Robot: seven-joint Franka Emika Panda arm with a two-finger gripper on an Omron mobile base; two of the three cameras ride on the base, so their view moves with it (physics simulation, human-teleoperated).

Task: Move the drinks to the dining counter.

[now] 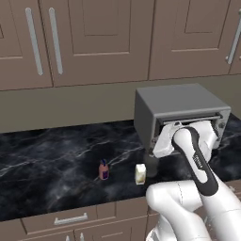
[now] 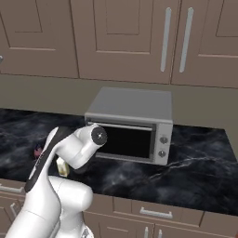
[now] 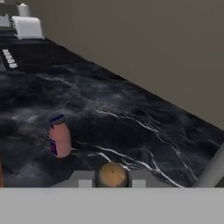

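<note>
Hand view: gripper [image 3: 112,181] jaws pinch brown bottle cap [image 3: 112,173], probably bottle gripped for lift. Pink bottle and carton [image 1: 140,173] stand near worktop [image 1: 47,164] front edge, beside toaster oven [image 1: 179,110], dining counter trip pending.

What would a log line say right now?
gripper: shut on bottle | bottle: beside oven | pink bottle, carton: on worktop, untouched

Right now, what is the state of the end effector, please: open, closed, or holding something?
End effector: closed on the brown round cap of the dark glass bottle, seen between its fingertips in the hand view.
</note>
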